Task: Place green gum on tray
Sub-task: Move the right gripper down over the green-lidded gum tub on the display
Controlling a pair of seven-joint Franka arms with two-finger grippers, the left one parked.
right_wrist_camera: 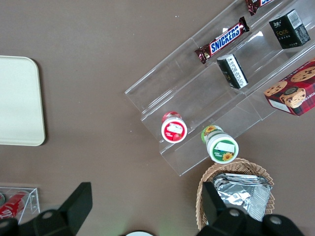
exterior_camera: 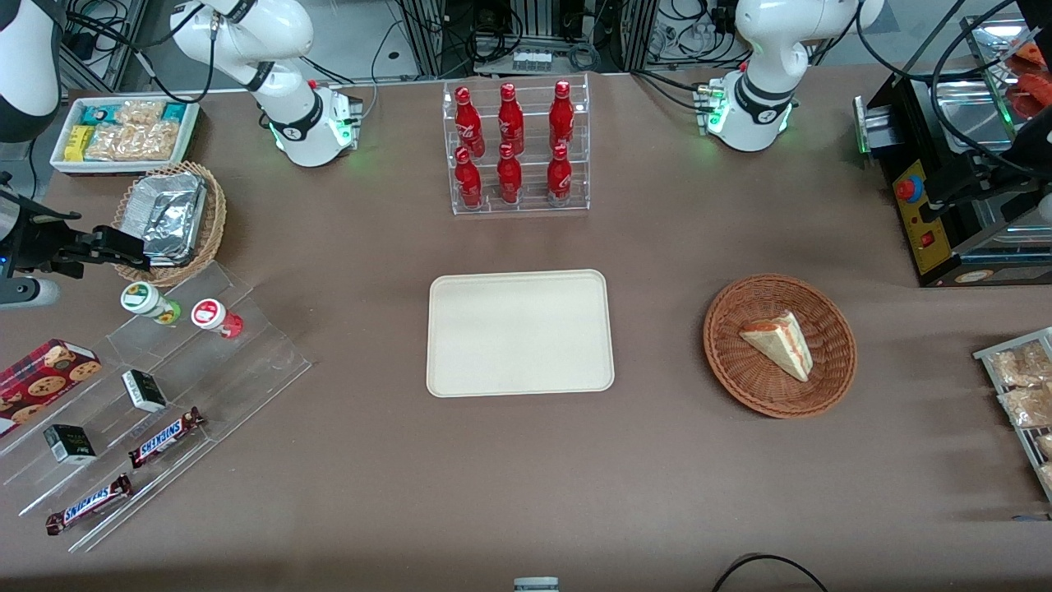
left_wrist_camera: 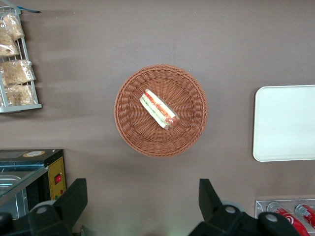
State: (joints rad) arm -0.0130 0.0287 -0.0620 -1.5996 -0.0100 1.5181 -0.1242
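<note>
The green gum [exterior_camera: 148,302] [right_wrist_camera: 221,145], a small bottle with a white lid ringed in green, stands upright on the top step of a clear stepped stand [exterior_camera: 246,362] at the working arm's end of the table. Beside it stands a red-lidded bottle [exterior_camera: 215,316] [right_wrist_camera: 173,128]. The cream tray [exterior_camera: 519,333] [right_wrist_camera: 17,101] [left_wrist_camera: 285,123] lies flat and bare at mid-table. My right gripper [exterior_camera: 123,251] [right_wrist_camera: 146,204] hovers open above the table, a little farther from the front camera than the gum and apart from it, with nothing between its fingers.
A wicker basket of foil packets [exterior_camera: 177,222] sits under the gripper. The stand's lower steps hold Snickers bars [exterior_camera: 164,436] and small black boxes [exterior_camera: 144,390], and the top step also holds a cookie box [exterior_camera: 45,374]. A white snack bin [exterior_camera: 123,131], a cola bottle rack [exterior_camera: 514,148] and a sandwich basket [exterior_camera: 779,345] also stand on the table.
</note>
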